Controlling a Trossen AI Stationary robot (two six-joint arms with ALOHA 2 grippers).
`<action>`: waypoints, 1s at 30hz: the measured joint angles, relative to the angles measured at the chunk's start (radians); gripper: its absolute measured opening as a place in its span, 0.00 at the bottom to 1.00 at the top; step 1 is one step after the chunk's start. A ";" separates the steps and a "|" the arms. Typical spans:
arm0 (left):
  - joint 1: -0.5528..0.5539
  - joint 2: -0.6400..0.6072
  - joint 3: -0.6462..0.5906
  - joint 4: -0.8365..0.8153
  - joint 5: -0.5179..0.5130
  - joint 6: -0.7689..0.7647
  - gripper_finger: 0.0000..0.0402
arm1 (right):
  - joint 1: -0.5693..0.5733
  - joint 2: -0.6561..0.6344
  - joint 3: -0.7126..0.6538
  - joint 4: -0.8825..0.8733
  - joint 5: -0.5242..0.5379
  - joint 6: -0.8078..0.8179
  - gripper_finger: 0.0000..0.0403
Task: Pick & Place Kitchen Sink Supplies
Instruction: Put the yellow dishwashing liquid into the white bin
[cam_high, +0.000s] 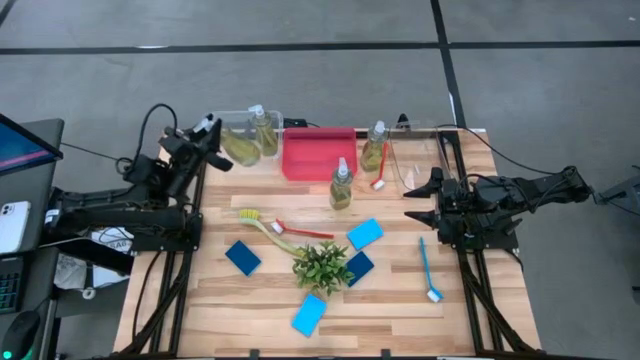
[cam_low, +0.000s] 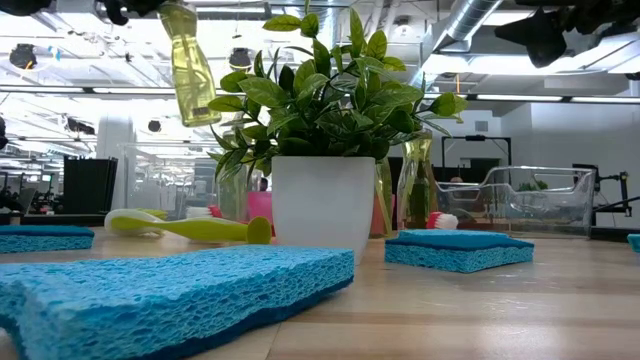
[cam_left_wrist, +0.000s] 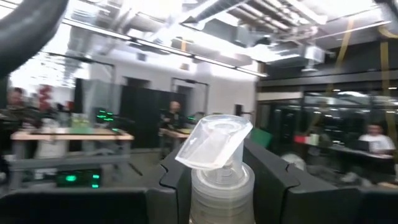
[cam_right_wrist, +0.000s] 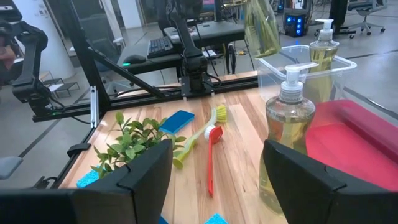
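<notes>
My left gripper (cam_high: 212, 130) is shut on a clear bottle of yellow-green liquid (cam_high: 238, 148), held high over the clear bin (cam_high: 232, 118) at the far left. A second bottle (cam_high: 265, 130) stands in that bin. Two more bottles (cam_high: 341, 186) (cam_high: 374, 148) stand on the table near the red bin (cam_high: 320, 153). A yellow brush (cam_high: 258, 222), a red brush (cam_high: 305, 231), a blue brush (cam_high: 428, 265) and blue sponges (cam_high: 364, 233) lie flat on the table. My right gripper (cam_high: 418, 200) waits open at the right side. My left gripper pinches the bottle at its neck collar (cam_left_wrist: 221, 186), just below the pump head (cam_left_wrist: 214, 146), with one finger (cam_left_wrist: 270, 177) on each side. The pump head sticks out past the fingertips. The bottle (cam_low: 190, 65) hangs below the fingers, slightly tilted, clear of the bin and the table.
A leafy plant in a white pot (cam_high: 322, 265) stands mid-table among the sponges. Another clear bin (cam_high: 420, 160) sits at the far right, with a red-handled brush (cam_high: 380, 172) beside it. Bare wood lies along the near edge.
</notes>
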 joint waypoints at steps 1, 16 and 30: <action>0.010 0.000 0.000 0.007 -0.002 0.003 0.28 | 0.000 0.000 0.000 0.000 0.000 0.000 0.61; 0.241 0.013 0.000 0.022 0.002 -0.006 0.28 | 0.000 0.000 0.000 -0.002 0.000 0.000 0.61; 0.460 0.187 0.000 0.030 0.036 -0.042 0.29 | 0.000 0.000 0.000 -0.015 0.000 -0.003 0.61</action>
